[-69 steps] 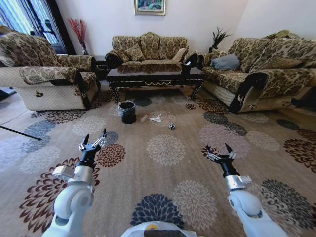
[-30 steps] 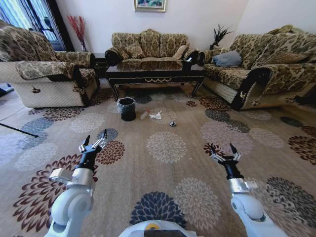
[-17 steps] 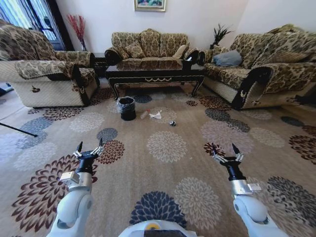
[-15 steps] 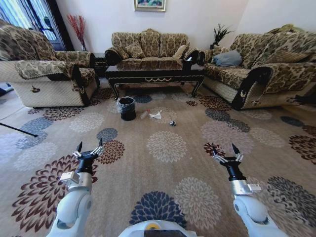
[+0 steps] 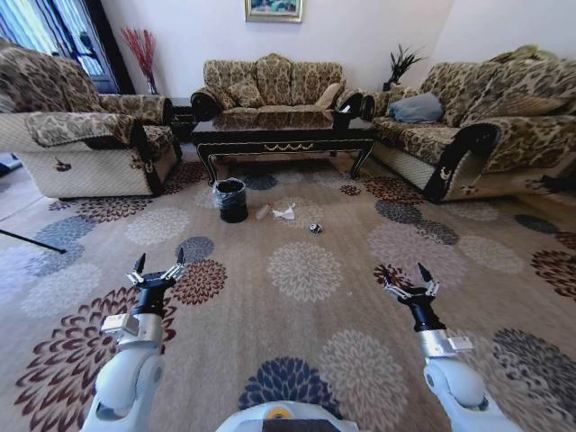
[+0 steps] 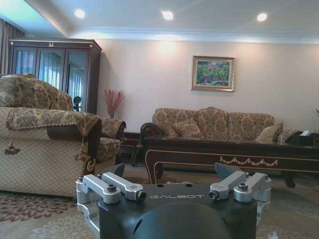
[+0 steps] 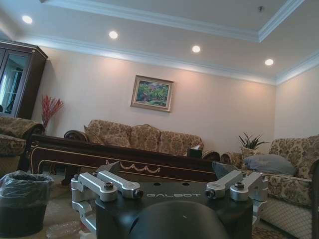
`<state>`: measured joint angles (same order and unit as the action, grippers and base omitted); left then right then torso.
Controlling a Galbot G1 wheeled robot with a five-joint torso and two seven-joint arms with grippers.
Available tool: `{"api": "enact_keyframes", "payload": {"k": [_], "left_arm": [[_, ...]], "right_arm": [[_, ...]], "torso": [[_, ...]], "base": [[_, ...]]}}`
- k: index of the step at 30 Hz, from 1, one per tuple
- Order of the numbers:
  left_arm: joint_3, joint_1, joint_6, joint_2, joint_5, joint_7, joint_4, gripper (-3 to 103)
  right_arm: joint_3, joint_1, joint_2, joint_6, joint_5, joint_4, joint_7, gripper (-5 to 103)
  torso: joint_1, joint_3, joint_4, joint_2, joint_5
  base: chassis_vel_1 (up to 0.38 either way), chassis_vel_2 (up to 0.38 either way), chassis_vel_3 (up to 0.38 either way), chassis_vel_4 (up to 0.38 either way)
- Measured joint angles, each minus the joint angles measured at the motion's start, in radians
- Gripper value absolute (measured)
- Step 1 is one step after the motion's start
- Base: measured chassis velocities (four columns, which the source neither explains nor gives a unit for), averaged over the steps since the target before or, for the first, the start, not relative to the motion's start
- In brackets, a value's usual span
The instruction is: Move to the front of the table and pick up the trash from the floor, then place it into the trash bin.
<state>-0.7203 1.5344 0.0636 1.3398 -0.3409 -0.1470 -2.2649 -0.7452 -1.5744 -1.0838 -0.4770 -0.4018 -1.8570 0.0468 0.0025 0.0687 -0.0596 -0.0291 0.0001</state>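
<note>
We're on the approach step, left claw (image 5: 157, 267) and right claw (image 5: 413, 280) spread wide and empty at lower frame, trash (image 5: 283, 214) on carpet upper-centre beside bin (image 5: 231, 201) before bench (image 5: 283, 135), so drive closer.

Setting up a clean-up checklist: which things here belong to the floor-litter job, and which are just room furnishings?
Job: trash bin; bottle, white paper and small dark item on the carpet; table; left gripper and right gripper, both open and empty.

Just there: sofas, red twigs, painting, blue-grey cushion.
</note>
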Motion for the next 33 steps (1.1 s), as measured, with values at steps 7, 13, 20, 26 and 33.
{"api": "enact_keyframes", "payload": {"k": [7,13,20,26,33], "left_arm": [[0.004,0.002,0.0,0.003,0.003,0.003,-0.002,100],[0.002,0.007,0.0,0.002,0.006,0.007,-0.007,100],[0.0,0.013,-0.001,0.004,0.013,0.013,-0.012,100],[-0.001,0.018,-0.004,0.008,0.016,0.014,-0.018,100],[-0.004,0.022,-0.011,0.01,0.019,0.016,-0.021,100]], "right_arm": [[-0.005,-0.002,0.001,-0.003,-0.004,0.001,0.001,100],[-0.004,0.004,-0.003,-0.003,-0.006,-0.001,0.001,100],[-0.004,0.004,-0.001,-0.002,-0.014,-0.006,0.0,100],[-0.006,0.004,0.0,-0.001,-0.019,-0.015,-0.002,100],[-0.008,0.005,0.003,0.0,-0.021,-0.017,-0.004,100]], "torso": [[0.0,0.001,-0.0005,-0.001,-0.0002],[0.0,0.002,0.0001,-0.002,0.0003],[0.0,0.002,-0.0003,-0.002,-0.0001],[0.0,0.002,-0.0002,-0.003,0.0002],[0.0,0.002,-0.0004,-0.003,0.0001]], "base": [[-0.261,0.251,0.256,-0.257],[-0.342,0.316,0.344,-0.325],[-0.381,0.37,0.392,-0.373],[-0.338,0.364,0.346,-0.362],[-0.34,0.342,0.338,-0.341]]}}
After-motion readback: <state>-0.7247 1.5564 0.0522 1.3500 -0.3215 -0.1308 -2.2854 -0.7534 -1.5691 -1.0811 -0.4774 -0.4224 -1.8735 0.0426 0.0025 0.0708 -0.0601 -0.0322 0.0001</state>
